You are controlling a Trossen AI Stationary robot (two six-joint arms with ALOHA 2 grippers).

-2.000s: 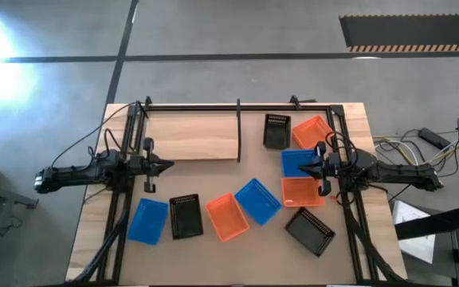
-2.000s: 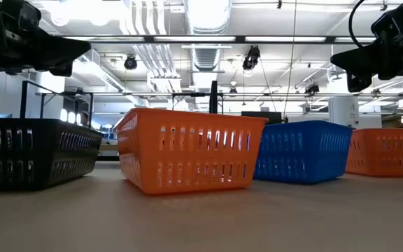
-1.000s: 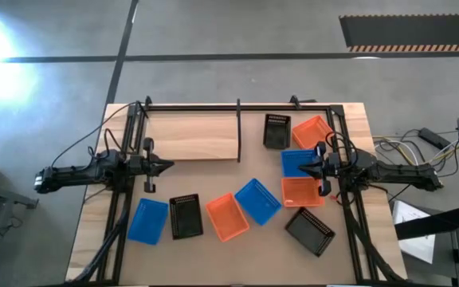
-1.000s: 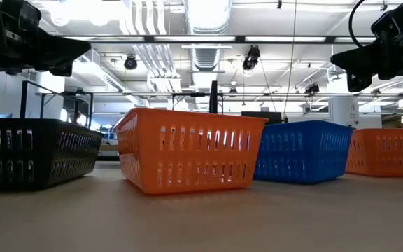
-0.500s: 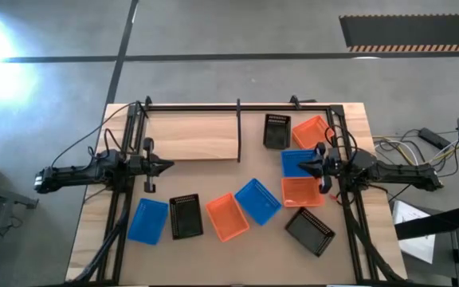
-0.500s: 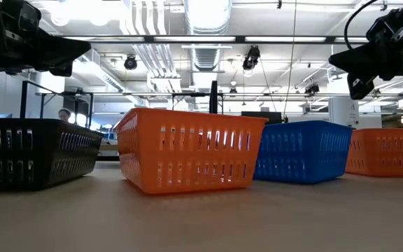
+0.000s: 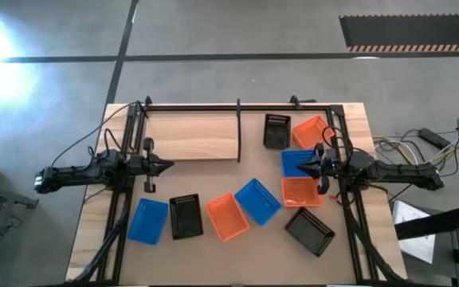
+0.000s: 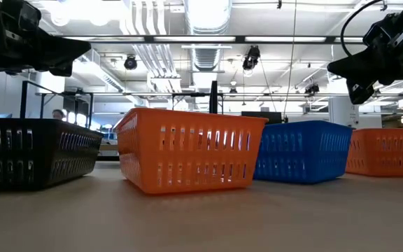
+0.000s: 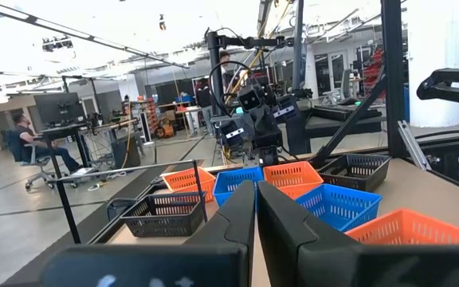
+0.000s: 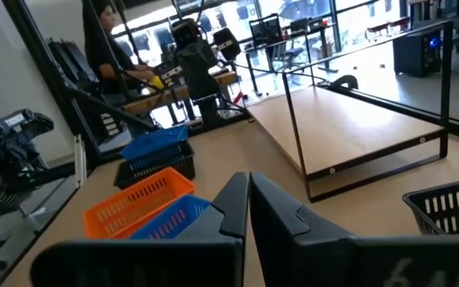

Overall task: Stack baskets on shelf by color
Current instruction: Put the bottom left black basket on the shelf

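Nothing's been stacked yet: the shelf (image 7: 191,137), upper left of centre, is bare, baskets (image 7: 228,217) scattered below and right. Left gripper (image 7: 168,166) and right gripper (image 7: 302,167) are clenched empty.

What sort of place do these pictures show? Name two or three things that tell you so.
Probably a robotics lab or workshop in a large open industrial room. Bare ceiling ducts run overhead, a person sits at a desk with monitors beyond the table, and more workbenches with robot arms stand behind the baskets.
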